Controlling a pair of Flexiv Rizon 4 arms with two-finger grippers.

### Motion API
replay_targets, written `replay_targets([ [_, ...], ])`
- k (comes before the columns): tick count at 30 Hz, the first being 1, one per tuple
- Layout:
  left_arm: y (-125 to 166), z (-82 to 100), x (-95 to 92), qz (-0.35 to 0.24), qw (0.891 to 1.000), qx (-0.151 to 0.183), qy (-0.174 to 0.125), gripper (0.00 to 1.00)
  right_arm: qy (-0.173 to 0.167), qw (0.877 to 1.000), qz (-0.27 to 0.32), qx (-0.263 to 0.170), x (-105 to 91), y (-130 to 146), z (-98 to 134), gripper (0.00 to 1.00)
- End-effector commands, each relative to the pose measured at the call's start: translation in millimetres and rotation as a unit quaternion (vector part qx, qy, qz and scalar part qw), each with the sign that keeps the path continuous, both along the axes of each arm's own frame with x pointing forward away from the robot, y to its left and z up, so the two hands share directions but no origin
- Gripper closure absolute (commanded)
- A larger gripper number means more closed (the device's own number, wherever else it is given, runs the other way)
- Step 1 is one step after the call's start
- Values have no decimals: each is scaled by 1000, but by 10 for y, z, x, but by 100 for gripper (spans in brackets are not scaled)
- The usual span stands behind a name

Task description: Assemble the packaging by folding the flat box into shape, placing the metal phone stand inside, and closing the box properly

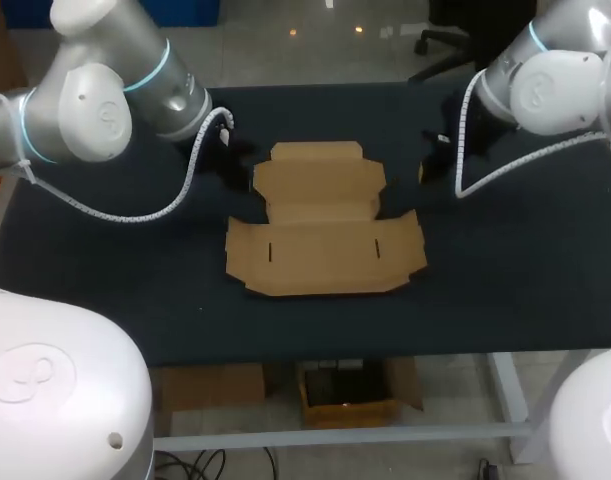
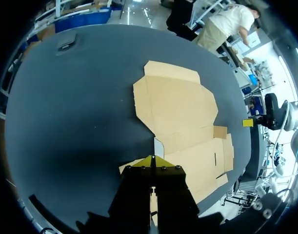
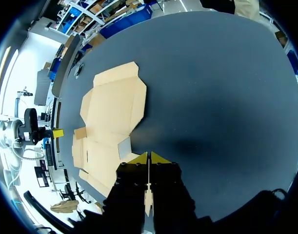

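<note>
The flat brown cardboard box (image 1: pixel 325 225) lies unfolded in the middle of the dark table, its slotted panel toward the front edge. My left gripper (image 1: pixel 228 160) hangs by the box's far left corner, fingers shut and empty; in the left wrist view its yellow tips (image 2: pixel 152 158) meet just over the box (image 2: pixel 180 109) edge. By the far right corner my right gripper (image 1: pixel 430 165) is also shut with nothing in it, its tips (image 3: pixel 149 155) together beside the box (image 3: pixel 112 112). A small dark object (image 2: pixel 66 46) (image 3: pixel 79 69), perhaps the phone stand, lies near the table's far left corner, hidden in the head view.
The dark table top (image 1: pixel 525 270) spreads bare to the left, right and front of the box. Its front edge (image 1: pixel 385 355) runs close below the box. Cables loop from both wrists over the far part of the table.
</note>
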State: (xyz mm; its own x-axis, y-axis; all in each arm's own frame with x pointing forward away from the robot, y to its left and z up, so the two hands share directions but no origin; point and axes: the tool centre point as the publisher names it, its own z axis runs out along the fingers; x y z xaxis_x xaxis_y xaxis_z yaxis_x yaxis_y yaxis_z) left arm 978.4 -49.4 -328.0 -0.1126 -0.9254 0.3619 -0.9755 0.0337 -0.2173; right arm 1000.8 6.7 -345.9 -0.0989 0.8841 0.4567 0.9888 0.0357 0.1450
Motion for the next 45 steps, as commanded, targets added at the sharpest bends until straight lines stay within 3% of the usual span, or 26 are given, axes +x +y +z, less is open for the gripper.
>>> replay_targets([
  [1, 103, 111, -195, 9, 1000, 0, -6, 100, 0, 1000, -2, 5, -100, -140, 95, 100],
  [14, 181, 301, -721, 12, 1000, -21, -4, 100, 7, 1000, -8, 12, -378, -458, 236, 100],
  [26, 314, 414, -1258, 49, 998, -28, -4, 100, 25, 1000, -16, 3, -668, -577, 278, 100],
  [33, 340, 375, -1460, 47, 997, -56, 1, 100, 26, 999, -23, -3, -887, -582, 297, 100],
  [45, 303, 276, -1781, 57, 997, -54, 14, 100, 23, 999, -30, -7, -1252, -616, 124, 100],
])
